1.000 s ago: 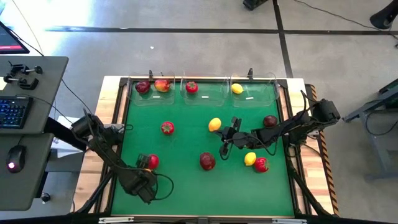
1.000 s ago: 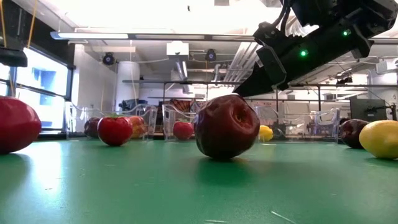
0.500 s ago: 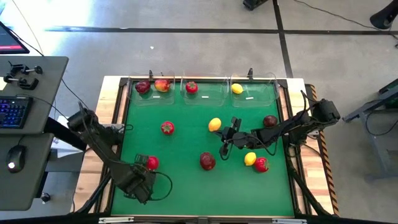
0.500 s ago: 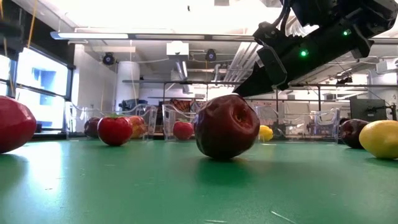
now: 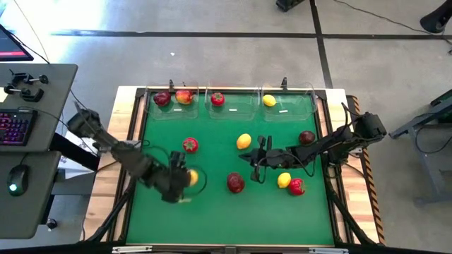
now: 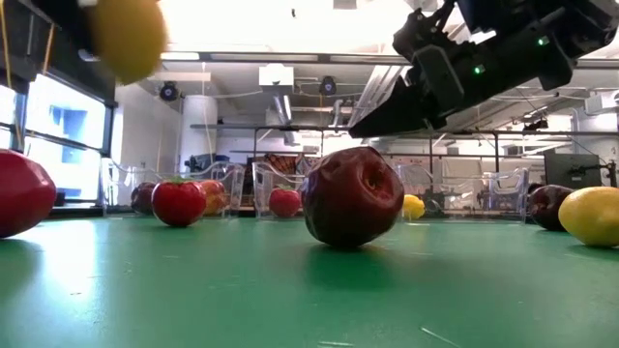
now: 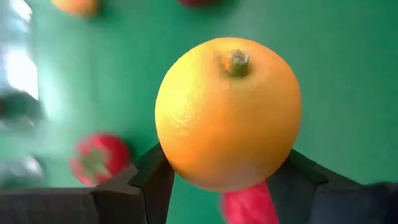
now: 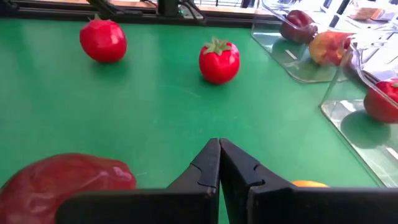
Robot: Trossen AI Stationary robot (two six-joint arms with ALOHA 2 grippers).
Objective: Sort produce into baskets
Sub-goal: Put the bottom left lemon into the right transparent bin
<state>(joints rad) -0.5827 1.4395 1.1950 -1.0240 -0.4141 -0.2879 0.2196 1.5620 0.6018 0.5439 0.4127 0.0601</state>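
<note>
L arm swung inward over green mat (image 5: 212,152); orange fruit (image 7: 227,113) lifted.

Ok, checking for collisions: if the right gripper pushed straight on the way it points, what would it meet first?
Probably the green-topped red fruit, dead ahead of the shut right gripper, though it might pass above it; depth is unclear.
</note>
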